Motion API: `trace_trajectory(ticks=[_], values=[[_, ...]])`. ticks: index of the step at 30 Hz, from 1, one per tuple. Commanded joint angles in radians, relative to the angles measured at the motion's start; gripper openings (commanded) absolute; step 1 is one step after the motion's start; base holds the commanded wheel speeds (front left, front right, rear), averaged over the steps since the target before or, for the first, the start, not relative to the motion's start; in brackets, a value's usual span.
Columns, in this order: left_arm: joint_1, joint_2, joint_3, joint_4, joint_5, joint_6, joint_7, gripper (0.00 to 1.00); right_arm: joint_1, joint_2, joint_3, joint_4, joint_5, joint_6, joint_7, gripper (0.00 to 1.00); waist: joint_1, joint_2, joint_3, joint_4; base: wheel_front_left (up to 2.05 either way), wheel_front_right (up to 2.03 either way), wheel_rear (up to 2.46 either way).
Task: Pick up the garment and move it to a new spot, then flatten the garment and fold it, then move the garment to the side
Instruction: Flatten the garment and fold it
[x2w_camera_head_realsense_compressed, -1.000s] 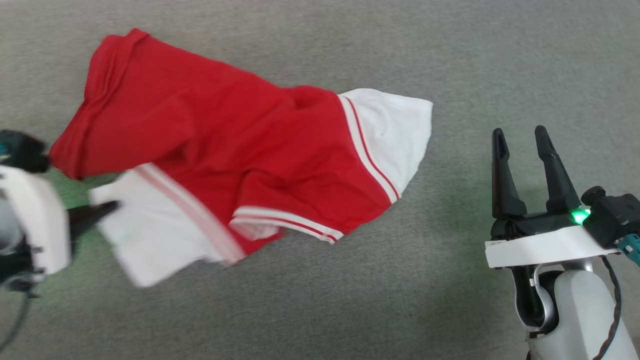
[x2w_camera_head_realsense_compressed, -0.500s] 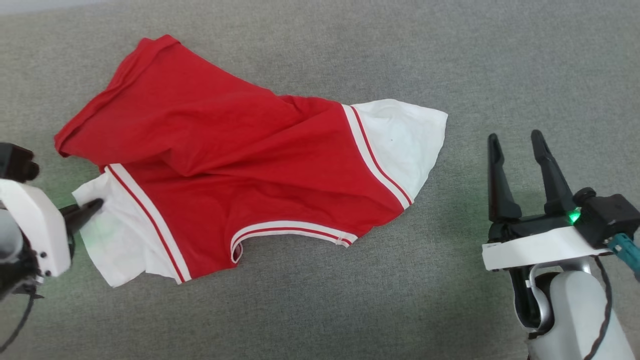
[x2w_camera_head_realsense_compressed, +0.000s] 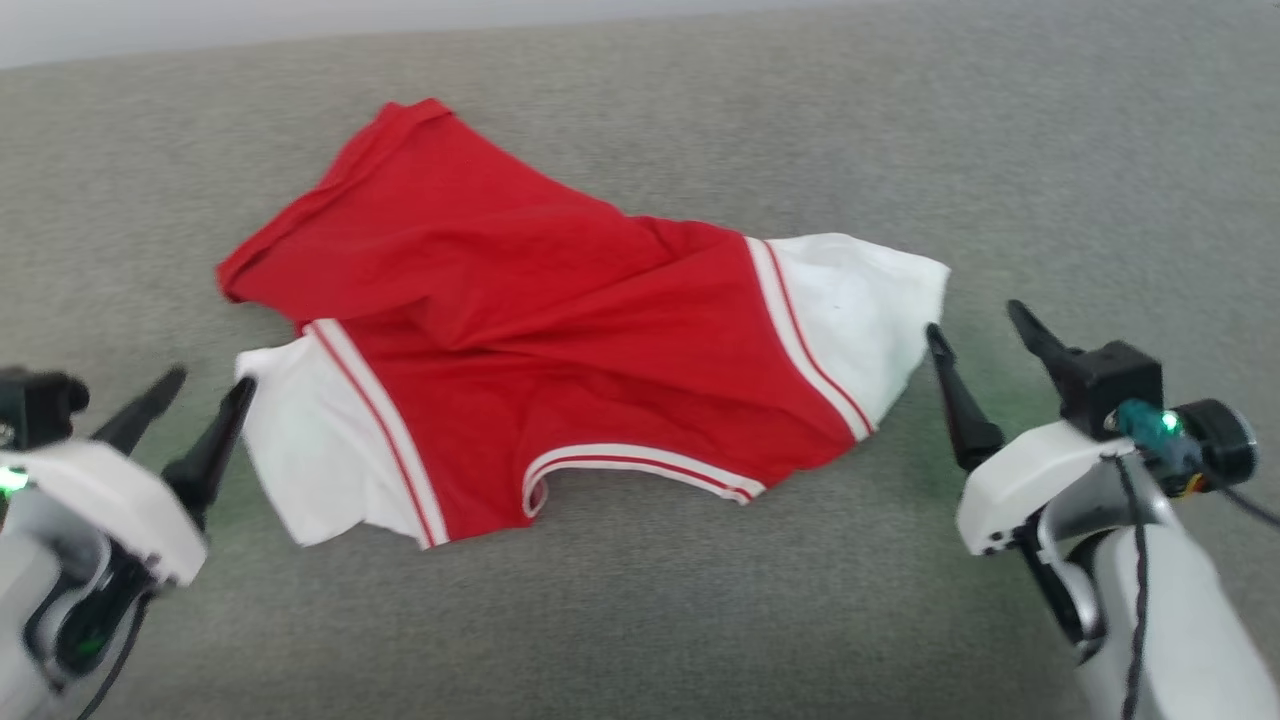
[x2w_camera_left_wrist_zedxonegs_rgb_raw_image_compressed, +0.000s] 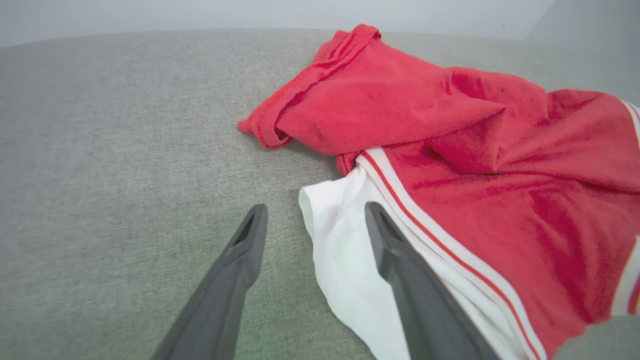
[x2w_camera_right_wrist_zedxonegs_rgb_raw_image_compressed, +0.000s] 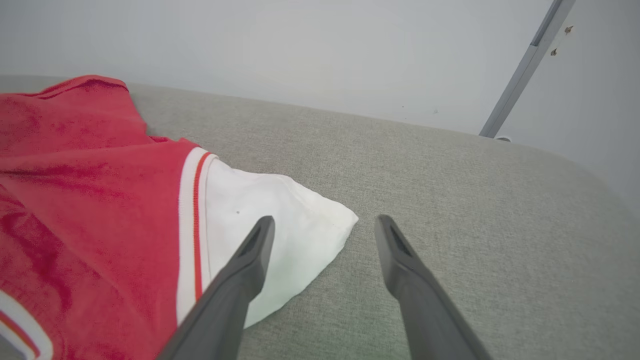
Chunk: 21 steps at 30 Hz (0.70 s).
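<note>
left claw (x2w_camera_head_realsense_compressed: 212, 380): lets go, now apart, white sleeve (x2w_camera_head_realsense_compressed: 310, 460) just beside its tip | right claw (x2w_camera_head_realsense_compressed: 973, 318): apart, empty | T-shirt (x2w_camera_head_realsense_compressed: 560, 340): laid down rumpled | next: likely flattening

Head: high, tilted down.
L wrist: low, close, 1 sleeve (x2w_camera_left_wrist_zedxonegs_rgb_raw_image_compressed: 335, 250).
R wrist: same — other sleeve (x2w_camera_right_wrist_zedxonegs_rgb_raw_image_compressed: 250, 200).
Shared: garment (x2w_camera_head_realsense_compressed: 560, 330), all 3.

Right gripper (x2w_camera_right_wrist_zedxonegs_rgb_raw_image_compressed: 324, 222) fingers spread, empty, over grey fabric surface (x2w_camera_right_wrist_zedxonegs_rgb_raw_image_compressed: 475, 210); one finger crosses the shirt (x2w_camera_right_wrist_zedxonegs_rgb_raw_image_compressed: 90, 200) at its white sleeve (x2w_camera_right_wrist_zedxonegs_rgb_raw_image_compressed: 260, 200) (contact unclear). Pale wall (x2w_camera_right_wrist_zedxonegs_rgb_raw_image_compressed: 300, 50) behind.
</note>
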<state>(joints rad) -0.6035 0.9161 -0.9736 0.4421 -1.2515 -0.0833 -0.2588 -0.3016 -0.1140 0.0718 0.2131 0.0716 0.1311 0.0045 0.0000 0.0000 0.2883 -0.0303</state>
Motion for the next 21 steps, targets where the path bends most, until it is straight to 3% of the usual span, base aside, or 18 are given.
trace_trajectory(ticks=[1,6,10,15,21], values=[[0.008,-0.023,0.052,-0.008,0.036,0.019,-0.006,1.00,-0.013,-0.017,0.006,-0.008,0.007,-0.001,0.041,1.00,0.0000,0.0000,-0.015,0.034,0.00,0.00,0.00],[0.176,-0.179,0.365,-0.088,0.267,0.074,-0.007,1.00,-0.019,-0.117,0.022,-0.050,0.056,-0.001,0.289,1.00,0.0000,0.0000,-0.033,0.101,0.00,0.00,0.00],[0.327,-0.307,0.582,-0.193,0.482,0.073,-0.007,1.00,-0.015,-0.166,-0.011,-0.075,0.114,-0.001,0.534,1.00,0.0000,0.0000,-0.040,0.145,0.00,0.00,0.00],[0.465,-0.457,0.773,-0.300,0.686,0.020,-0.007,1.00,-0.034,-0.154,-0.084,-0.128,0.140,-0.001,0.793,1.00,0.0000,0.0000,-0.028,0.194,0.00,0.00,0.00],[0.522,-0.588,0.899,-0.356,0.810,-0.036,-0.007,1.00,-0.056,-0.096,-0.185,-0.154,0.096,-0.001,1.003,1.00,0.0000,0.0000,0.009,0.242,0.00,0.00,0.00]])
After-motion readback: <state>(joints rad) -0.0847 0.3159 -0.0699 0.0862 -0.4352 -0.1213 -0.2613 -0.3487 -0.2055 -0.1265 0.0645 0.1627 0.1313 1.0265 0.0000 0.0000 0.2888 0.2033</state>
